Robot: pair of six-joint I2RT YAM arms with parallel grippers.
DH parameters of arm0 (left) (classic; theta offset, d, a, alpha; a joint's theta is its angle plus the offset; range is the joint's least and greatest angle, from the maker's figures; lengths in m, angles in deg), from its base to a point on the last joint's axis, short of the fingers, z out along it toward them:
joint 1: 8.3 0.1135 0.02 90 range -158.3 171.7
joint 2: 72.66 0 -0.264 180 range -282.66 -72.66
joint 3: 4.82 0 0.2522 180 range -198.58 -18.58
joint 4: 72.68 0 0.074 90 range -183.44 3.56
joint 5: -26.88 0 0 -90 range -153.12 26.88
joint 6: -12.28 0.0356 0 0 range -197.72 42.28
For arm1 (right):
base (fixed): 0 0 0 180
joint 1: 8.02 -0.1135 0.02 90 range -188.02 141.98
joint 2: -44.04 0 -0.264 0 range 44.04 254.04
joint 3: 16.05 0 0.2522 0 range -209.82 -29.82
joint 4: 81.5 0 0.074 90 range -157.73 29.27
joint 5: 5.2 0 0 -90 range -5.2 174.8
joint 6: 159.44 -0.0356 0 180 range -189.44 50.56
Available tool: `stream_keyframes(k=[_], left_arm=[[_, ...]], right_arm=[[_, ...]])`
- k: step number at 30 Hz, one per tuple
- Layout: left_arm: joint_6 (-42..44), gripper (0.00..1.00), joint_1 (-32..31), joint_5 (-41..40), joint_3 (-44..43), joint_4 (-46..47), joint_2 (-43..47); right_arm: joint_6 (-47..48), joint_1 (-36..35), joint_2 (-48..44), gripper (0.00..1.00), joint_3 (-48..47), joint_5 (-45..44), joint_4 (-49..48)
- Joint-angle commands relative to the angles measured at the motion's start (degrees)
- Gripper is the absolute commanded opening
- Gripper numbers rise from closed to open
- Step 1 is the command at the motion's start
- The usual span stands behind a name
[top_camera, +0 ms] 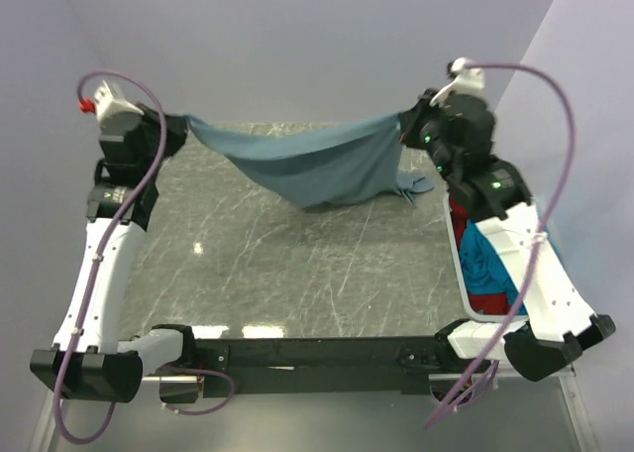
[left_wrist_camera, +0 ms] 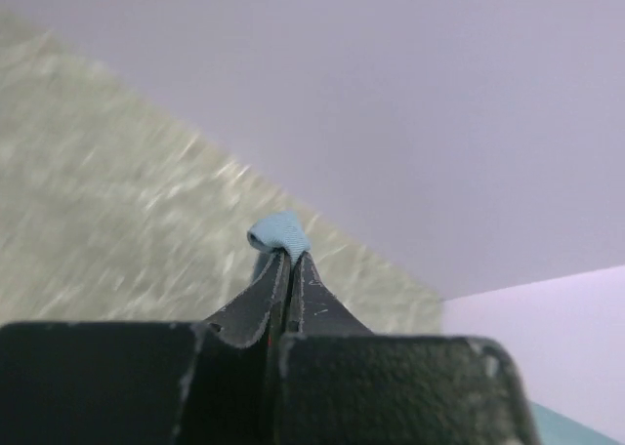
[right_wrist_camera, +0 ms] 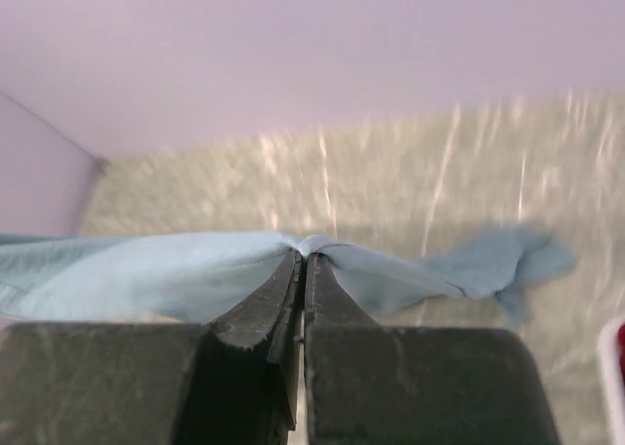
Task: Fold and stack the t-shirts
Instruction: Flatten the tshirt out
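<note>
The grey-blue t-shirt hangs stretched between both grippers above the far part of the table, sagging in the middle, with one sleeve trailing at the right. My left gripper is shut on its left corner; a fold of the cloth pokes out past the closed fingertips. My right gripper is shut on the right corner; the cloth spreads to both sides of the closed jaws. The turquoise-blue t-shirt and the dark red t-shirt lie in the bin at the right.
A white plastic bin stands at the right edge of the dark marble table, partly under the right arm. Pale walls close in behind and on both sides. A black bar with the arm bases runs along the near edge.
</note>
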Motion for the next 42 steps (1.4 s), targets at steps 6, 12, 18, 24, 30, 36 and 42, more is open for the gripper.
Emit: stream_keyframes(k=[6,12,18,24,30,36,42], left_arm=[[6.5,0.01,0.0,7.2,-20.8,1.8,3.2],[9.7,0.01,0.0,8.2,-31.8,0.3,6.1],[10.0,0.01,0.0,10.9,-38.0,0.3,5.7],[10.7,0.01,0.0,12.3,-37.8,3.1,2.4],[11.4,0.01,0.1,9.1,-40.4,4.9,-9.3],[12.9,0.01,2.0,9.2,-49.4,12.1,-25.5],[7.1,0.01,6.4,16.4,-72.4,17.4,-42.0]], right_arm=[[10.4,0.3,-3.4,0.00,-24.7,5.1,4.4],[11.1,0.3,-6.6,0.00,-35.6,13.4,7.0],[11.2,0.3,-10.4,0.00,-35.3,14.3,4.0],[13.8,0.3,-8.3,0.00,-33.8,8.9,1.3],[20.9,1.3,0.5,0.00,-31.0,-5.7,-6.6],[18.3,11.4,16.0,0.00,-41.4,0.5,-9.1],[17.2,17.0,23.0,0.00,-48.7,15.6,-16.9]])
